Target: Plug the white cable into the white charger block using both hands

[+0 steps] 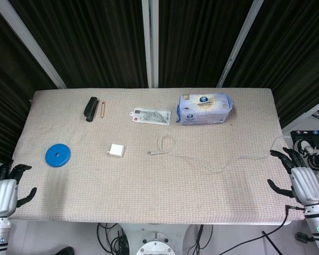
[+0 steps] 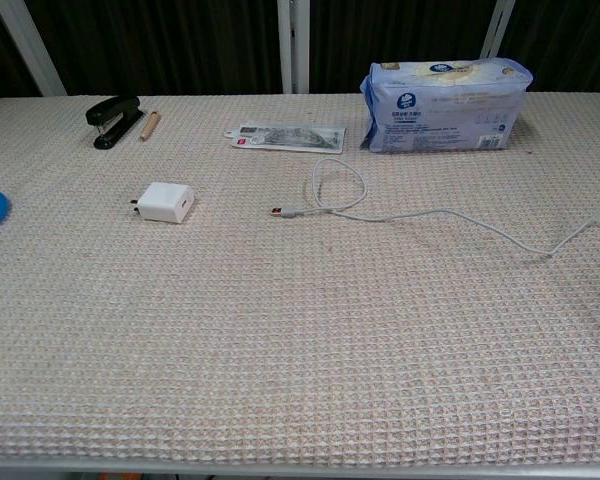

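Both the left hand [image 1: 2, 194] and right hand [image 1: 303, 180] sit empty with fingers spread, so the floppy white cable [image 2: 400, 213] probably wants pinching right behind its stiff plug [image 2: 283, 212], while the light, slick white charger block [image 2: 166, 201] gets held by its sides.

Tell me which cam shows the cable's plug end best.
Chest view: the white cable lies close to the lens, its plug tip distinct and pointing toward the white charger block. Head view shows the whole cable, but the plug is tiny.
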Available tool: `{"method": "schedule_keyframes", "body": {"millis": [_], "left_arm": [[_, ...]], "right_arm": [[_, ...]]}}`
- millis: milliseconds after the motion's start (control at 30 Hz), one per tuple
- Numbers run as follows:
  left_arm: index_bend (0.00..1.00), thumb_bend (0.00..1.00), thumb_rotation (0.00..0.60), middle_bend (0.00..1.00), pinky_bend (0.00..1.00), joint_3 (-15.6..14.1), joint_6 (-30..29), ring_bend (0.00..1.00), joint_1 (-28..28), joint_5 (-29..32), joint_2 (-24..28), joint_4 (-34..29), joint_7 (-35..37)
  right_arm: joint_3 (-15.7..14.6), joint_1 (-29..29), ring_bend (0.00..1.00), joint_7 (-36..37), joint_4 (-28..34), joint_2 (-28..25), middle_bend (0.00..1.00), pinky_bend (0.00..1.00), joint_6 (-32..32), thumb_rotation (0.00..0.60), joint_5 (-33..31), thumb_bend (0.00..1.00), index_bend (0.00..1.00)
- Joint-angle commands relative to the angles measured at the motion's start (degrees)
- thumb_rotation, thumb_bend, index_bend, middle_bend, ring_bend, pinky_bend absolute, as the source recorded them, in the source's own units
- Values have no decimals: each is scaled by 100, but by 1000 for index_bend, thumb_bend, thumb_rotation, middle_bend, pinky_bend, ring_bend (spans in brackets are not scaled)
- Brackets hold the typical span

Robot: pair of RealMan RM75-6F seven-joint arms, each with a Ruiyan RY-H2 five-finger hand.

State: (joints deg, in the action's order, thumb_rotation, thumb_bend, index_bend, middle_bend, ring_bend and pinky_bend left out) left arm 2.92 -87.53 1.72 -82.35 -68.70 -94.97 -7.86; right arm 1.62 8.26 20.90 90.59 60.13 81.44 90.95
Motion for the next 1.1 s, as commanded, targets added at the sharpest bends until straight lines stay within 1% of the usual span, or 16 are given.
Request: {"method": "schedule_keyframes", "body": {"millis": [33, 133, 233, 333, 433, 467, 533, 600, 667, 733, 800, 933, 1100], "left_arm": [[274, 229, 600, 240, 100, -10, -11, 47, -9, -13, 3, 2, 0], [274, 228, 600, 240, 100, -26, -40, 47, -31, -36, -1, 12, 29], [274, 229, 600, 240, 100, -32, -58, 47, -48, -46, -10, 43, 78], [274, 229, 600, 240, 100, -28, -65, 47, -47, -65, -14, 79, 126], [274, 228, 600, 240, 100, -31, -62, 47, -36, -107, -19, 114, 166], [274, 228, 600, 240, 100, -33, -62, 47, -35, -115, -21, 121, 171], [275, 229, 600, 240, 100, -37, -62, 47, -33, -130, -20, 122, 176], [276, 229, 600, 240, 100, -43, -69, 47, -34, -150, -22, 128, 179], [276, 229, 600, 240, 100, -50, -76, 47, -38, -166, -20, 126, 176], [276, 229, 600, 240, 100, -56, -74, 47, -43, -164, -11, 113, 160], [276, 228, 600, 240, 100, -59, -82, 47, -50, -166, 3, 97, 149], [276, 229, 600, 240, 100, -55, -68, 47, -42, -164, 32, 68, 104], [276, 229, 600, 240, 100, -55, -11, 47, -11, -160, 61, 39, 59]], "right_arm": [[-14, 15, 40, 1, 0, -2, 201, 0, -18, 600, 24, 209, 129], [-29, 94, 40, 14, 44, -20, 201, 0, -89, 600, 120, 209, 129], [0, 292, 40, -83, 186, -75, 202, 0, -255, 600, 274, 209, 129], [82, 670, 43, -288, 481, -179, 220, 0, -683, 600, 400, 214, 127], [329, 1217, 62, -699, 877, -164, 248, 0, -1305, 600, 326, 222, 132], [425, 1382, 75, -821, 971, -119, 263, 0, -1487, 600, 254, 226, 144], [631, 1737, 113, -1067, 1133, 20, 302, 13, -1913, 600, 18, 235, 200], [865, 2186, 126, -1385, 1217, 237, 322, 28, -2483, 600, -356, 242, 246], [1070, 2621, 126, -1908, 1201, 504, 325, 31, -3005, 600, -821, 246, 260], [1199, 2958, 126, -2423, 1153, 765, 326, 36, -3383, 600, -1322, 247, 269], [1292, 3322, 126, -3035, 1042, 1120, 327, 41, -3683, 600, -2006, 244, 272], [1331, 3981, 126, -4174, 628, 1987, 328, 43, -3736, 600, -3375, 233, 290], [1297, 4673, 126, -5105, 89, 2931, 338, 50, -3476, 600, -4605, 224, 314]]}}
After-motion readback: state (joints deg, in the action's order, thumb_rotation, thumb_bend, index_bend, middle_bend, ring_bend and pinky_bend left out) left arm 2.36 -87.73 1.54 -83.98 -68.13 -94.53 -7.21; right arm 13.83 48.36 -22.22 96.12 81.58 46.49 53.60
